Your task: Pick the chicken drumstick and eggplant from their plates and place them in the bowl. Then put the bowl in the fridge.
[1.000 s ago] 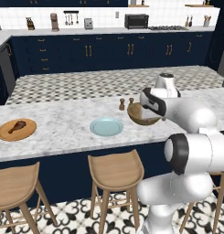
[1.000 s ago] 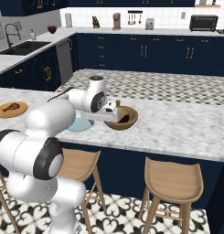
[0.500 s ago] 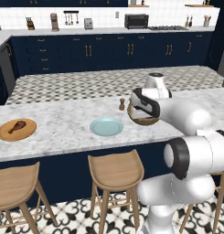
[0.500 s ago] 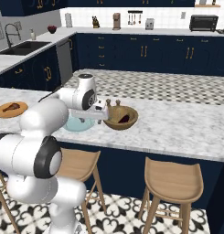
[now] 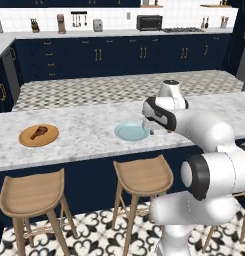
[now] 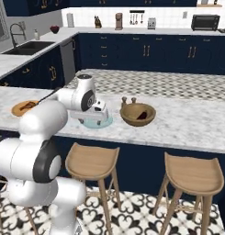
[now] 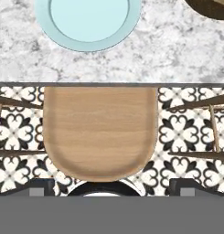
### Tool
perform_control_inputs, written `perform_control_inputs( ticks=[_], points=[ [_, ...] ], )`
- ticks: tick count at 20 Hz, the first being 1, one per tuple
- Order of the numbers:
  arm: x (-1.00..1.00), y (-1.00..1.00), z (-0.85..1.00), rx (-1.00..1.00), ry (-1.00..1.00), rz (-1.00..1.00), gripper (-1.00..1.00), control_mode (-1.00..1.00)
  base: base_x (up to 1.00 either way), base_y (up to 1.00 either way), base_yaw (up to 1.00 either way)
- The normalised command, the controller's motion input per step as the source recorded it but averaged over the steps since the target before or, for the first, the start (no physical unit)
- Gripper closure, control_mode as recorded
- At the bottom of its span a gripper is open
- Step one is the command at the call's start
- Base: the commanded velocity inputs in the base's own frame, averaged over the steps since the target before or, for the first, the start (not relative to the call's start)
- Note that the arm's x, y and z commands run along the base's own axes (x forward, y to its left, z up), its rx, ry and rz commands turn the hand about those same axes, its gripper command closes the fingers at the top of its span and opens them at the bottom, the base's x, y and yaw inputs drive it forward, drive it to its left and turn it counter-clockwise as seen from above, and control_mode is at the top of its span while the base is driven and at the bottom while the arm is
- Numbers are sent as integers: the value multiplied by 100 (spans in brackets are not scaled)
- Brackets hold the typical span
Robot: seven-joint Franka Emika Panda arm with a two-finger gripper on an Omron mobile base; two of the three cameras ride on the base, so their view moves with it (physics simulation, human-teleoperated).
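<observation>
The chicken drumstick (image 5: 39,132) lies on the orange-brown wooden plate (image 5: 25,141) at the counter's left, also the drumstick (image 6: 27,105) on its plate (image 6: 17,110). The pale blue plate (image 5: 130,133) (image 7: 88,20) is bare. In the wooden bowl (image 6: 132,120) lies the dark eggplant (image 6: 142,114); the arm hides the bowl in the left base view. My gripper (image 5: 149,129) (image 6: 103,121) (image 7: 111,188) hangs open, holding nothing, pointing down over the counter's front edge just in front of the blue plate, on the stool's side. The fridge is out of view.
Two small shakers (image 6: 127,99) stand behind the bowl. Wooden stools (image 7: 99,132) (image 5: 144,172) stand along the counter's front, one directly under my hand. Dark navy cabinets line the back wall, with a sink (image 6: 26,47) on the left counter.
My open gripper has swung left from above the bowl to the blue plate's near edge. The whole picture has shifted a little to the right, so the base has moved left.
</observation>
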Motion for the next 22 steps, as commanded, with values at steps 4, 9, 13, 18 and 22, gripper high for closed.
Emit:
perform_control_inputs(
  ticks=[4, 9, 13, 18, 22],
  points=[
    [0, 0, 0, 0, 0, 0, -100, 100, 1, 100, -7],
    [0, 0, 0, 0, 0, 0, -100, 100, 18, 100, -1],
    [0, 0, 0, 0, 0, 0, -100, 100, 26, 87, 0],
    [0, 0, 0, 0, 0, 0, -100, 100, 40, 52, -1],
    [0, 0, 0, 0, 0, 0, -100, 100, 61, 29, -5]
  ],
)
